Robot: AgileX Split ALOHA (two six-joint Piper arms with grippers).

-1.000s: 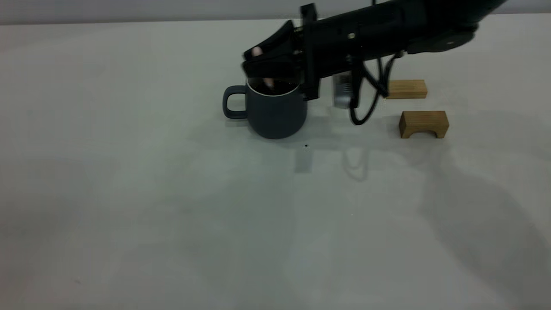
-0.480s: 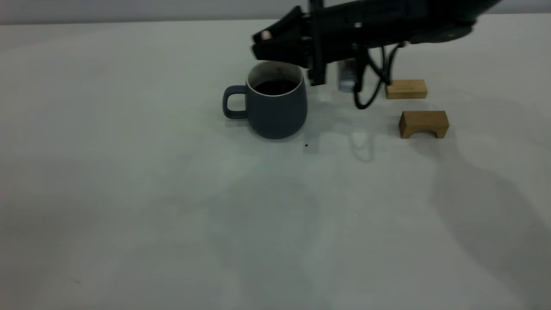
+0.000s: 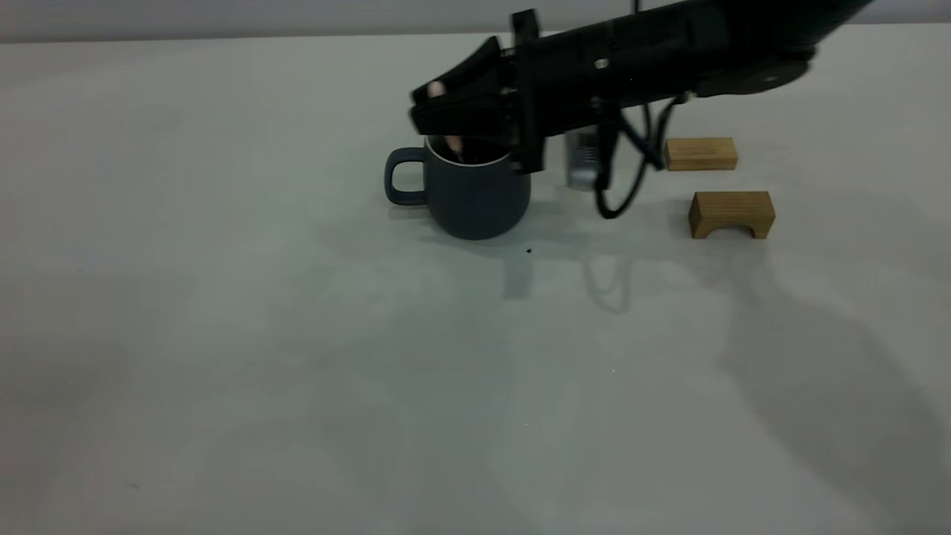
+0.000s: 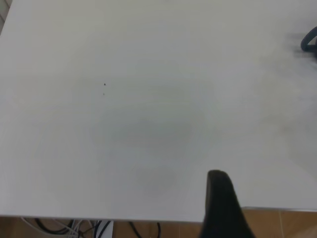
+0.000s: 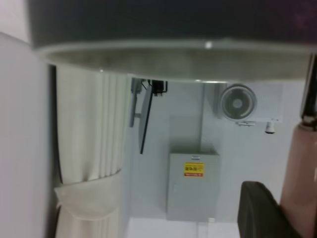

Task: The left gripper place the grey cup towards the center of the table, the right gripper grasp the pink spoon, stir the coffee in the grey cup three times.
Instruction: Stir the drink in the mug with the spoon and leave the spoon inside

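Note:
The grey cup (image 3: 475,195) stands upright on the table (image 3: 297,334), handle to the left, with dark coffee (image 3: 487,153) inside. My right gripper (image 3: 429,108) hangs low over the cup's rim, shut on the pink spoon (image 3: 452,143), whose lower part dips into the cup. In the right wrist view the pink spoon (image 5: 300,173) runs beside a dark finger (image 5: 257,210), close to the cup (image 5: 148,20). The left gripper's one visible finger (image 4: 223,203) sits over the table's edge, far from the cup's handle (image 4: 310,40).
Two tan wooden blocks lie right of the cup: a flat one (image 3: 700,154) and an arch-shaped one (image 3: 732,214). The right arm's cable loop (image 3: 620,186) hangs between cup and blocks. A tiny dark speck (image 3: 528,251) lies in front of the cup.
Half a second ago the right gripper was further back, with the spoon still in the cup; now it is further forward again and slightly further left, spoon inside the cup. The cup has not moved.

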